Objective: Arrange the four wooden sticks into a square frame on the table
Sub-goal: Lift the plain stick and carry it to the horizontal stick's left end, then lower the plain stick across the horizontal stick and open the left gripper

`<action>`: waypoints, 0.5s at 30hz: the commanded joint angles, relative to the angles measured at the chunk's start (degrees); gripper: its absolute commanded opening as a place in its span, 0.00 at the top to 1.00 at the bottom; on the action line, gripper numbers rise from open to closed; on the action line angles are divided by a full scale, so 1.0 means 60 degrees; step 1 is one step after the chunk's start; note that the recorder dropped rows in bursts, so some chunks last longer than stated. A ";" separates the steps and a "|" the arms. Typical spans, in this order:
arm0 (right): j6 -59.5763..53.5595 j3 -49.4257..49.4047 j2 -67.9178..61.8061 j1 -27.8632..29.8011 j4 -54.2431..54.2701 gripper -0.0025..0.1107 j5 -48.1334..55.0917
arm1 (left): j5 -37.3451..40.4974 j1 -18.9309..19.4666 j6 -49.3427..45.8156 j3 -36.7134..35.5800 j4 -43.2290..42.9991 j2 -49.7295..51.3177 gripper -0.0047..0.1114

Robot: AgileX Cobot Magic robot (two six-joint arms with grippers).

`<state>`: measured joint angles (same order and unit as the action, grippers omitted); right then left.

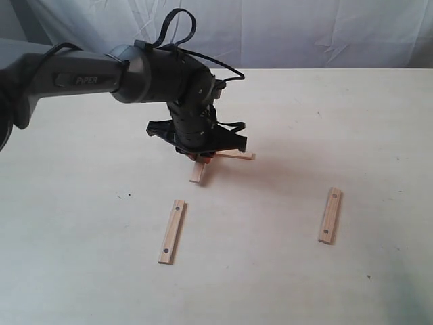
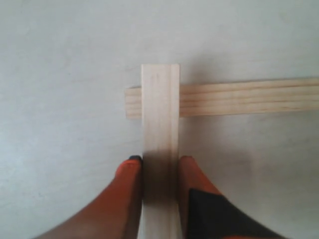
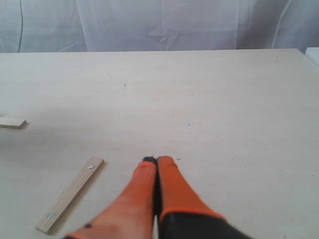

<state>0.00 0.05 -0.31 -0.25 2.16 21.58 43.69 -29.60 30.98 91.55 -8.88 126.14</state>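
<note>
My left gripper (image 1: 204, 158) (image 2: 160, 160) is shut on one of the four wooden sticks (image 2: 160, 114) (image 1: 197, 174), with an orange finger on each long side. That stick's far end lies across the end of a second stick (image 2: 239, 97) (image 1: 238, 156), making a corner near the middle of the table (image 1: 284, 271). A third stick (image 1: 172, 231) lies loose in front on the left. The fourth stick (image 1: 329, 215) (image 3: 70, 194) lies on the right. In the right wrist view my right gripper (image 3: 157, 160) hovers shut and empty beside that fourth stick. No square frame is formed.
The dark left arm (image 1: 88, 78) reaches in from the left edge over the table. A white cloth backdrop (image 1: 304, 30) hangs behind the table's far edge. A stick end (image 3: 11, 122) shows at the border of the right wrist view.
</note>
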 commanded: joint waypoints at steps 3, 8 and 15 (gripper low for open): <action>0.0000 -0.0009 0.0052 0.0041 0.0040 0.98 -0.0132 | -0.0039 0.0008 -0.0026 0.0039 0.0023 0.0166 0.96; 0.0000 -0.0009 0.0052 0.0041 0.0040 0.98 -0.0112 | 0.0146 0.0008 -0.0026 0.0039 0.0087 0.0299 0.96; 0.0000 -0.0009 0.0052 0.0041 0.0040 0.98 -0.0112 | 0.0003 0.0008 0.0017 0.0426 0.0825 0.0297 0.96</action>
<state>0.00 0.05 -0.31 -0.25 2.16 21.58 44.47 -29.60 30.77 92.85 -5.29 127.77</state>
